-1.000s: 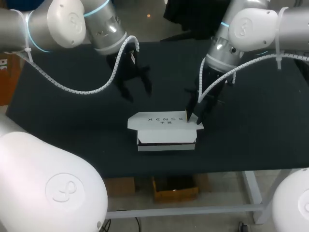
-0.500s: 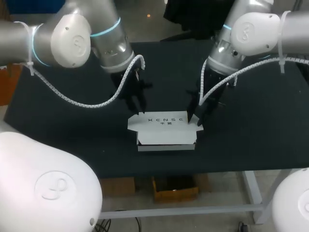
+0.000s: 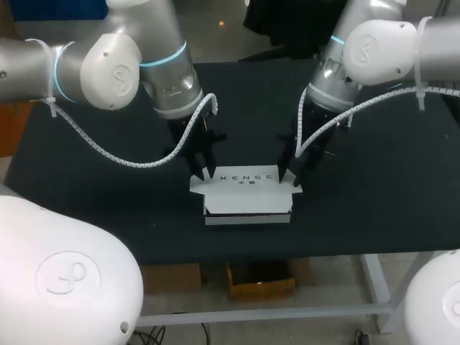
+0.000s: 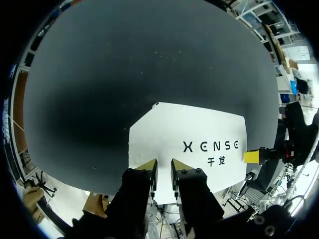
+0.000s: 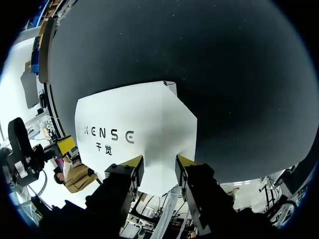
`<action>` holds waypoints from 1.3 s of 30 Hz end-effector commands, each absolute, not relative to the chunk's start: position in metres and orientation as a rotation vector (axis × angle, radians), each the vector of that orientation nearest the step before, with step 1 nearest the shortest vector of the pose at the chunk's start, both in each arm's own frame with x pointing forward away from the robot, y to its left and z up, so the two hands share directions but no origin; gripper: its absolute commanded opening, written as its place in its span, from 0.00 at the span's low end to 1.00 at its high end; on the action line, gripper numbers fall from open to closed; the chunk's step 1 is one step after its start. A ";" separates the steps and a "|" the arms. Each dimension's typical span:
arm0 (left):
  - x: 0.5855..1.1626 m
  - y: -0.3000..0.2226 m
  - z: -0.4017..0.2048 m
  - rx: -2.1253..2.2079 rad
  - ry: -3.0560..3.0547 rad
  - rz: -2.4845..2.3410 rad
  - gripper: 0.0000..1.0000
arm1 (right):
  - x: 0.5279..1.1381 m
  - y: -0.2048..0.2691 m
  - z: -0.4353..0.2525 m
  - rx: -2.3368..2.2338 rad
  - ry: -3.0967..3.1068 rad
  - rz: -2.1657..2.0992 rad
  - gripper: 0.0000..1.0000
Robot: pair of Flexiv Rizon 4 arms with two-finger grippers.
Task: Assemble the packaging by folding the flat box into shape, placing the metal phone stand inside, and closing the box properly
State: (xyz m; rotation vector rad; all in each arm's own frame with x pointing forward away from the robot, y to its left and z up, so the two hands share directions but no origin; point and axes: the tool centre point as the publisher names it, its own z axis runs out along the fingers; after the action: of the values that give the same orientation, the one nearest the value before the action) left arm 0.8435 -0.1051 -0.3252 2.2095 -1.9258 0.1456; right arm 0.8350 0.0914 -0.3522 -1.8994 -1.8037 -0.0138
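Head view: the white box [image 3: 248, 195] lies on the dark surface [image 3: 381, 215], folded into shape, with its printed lid panel facing up and tilted so that the front wall shows below it. A small side flap sticks out at each rear corner of the box.

Left arm: it enters from the left side, and the left pincer [image 3: 200, 164] stands at the left rear corner of the box, pointing down at the lid edge. In the left wrist view the left pincer [image 4: 164, 168] hangs over the box [image 4: 199, 127], near the lid's corner beside the print. Its two yellow tips are nearly together, with only a narrow slot between them. The white lid shows through that slot, and nothing is held.

Right arm: it enters from the right side, and the right pincer [image 3: 290, 172] stands at the right rear corner of the box, beside the side flap there. In the right wrist view the right pincer [image 5: 158, 162] hangs over the box [image 5: 134, 117]. Its tips stand moderately apart, and the lid's white corner shows in the gap between them. Contact with the lid cannot be told, and no grip from two sides is visible.

Both pincers flank the print on the lid, one at each end. Each wrist view shows a yellow tip of the other pincer at the far end of the lid.
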 end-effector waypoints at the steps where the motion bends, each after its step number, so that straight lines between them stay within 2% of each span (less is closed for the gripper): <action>1: 0.846 -0.103 -0.331 2.222 -1.919 0.141 0.20 | 0.831 0.091 -0.351 -1.907 -1.807 -0.022 0.39; 6: 0.847 -0.097 -0.332 2.236 -1.905 0.131 0.18 | 0.831 0.091 -0.352 -1.913 -1.808 -0.028 0.39; 11: 0.847 -0.092 -0.336 2.222 -1.893 0.111 0.22 | 0.831 0.090 -0.353 -1.917 -1.804 -0.038 0.40; 15: 0.847 -0.090 -0.339 2.172 -1.890 0.088 0.37 | 0.831 0.091 -0.354 -1.921 -1.802 -0.045 0.40; 16: 0.847 -0.090 -0.339 2.164 -1.888 0.081 0.37 | 0.831 0.091 -0.354 -1.923 -1.802 -0.048 0.40; 39: 0.840 -0.104 -0.339 2.125 -1.962 0.001 0.35 | 0.828 0.094 -0.359 -1.966 -1.810 -0.069 0.41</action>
State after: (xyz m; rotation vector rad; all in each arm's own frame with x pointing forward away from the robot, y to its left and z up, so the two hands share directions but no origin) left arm 0.8400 -0.0998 -0.3412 2.1175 -1.9519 0.0185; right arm 0.8306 0.0942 -0.3581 -1.9633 -1.8095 -0.0638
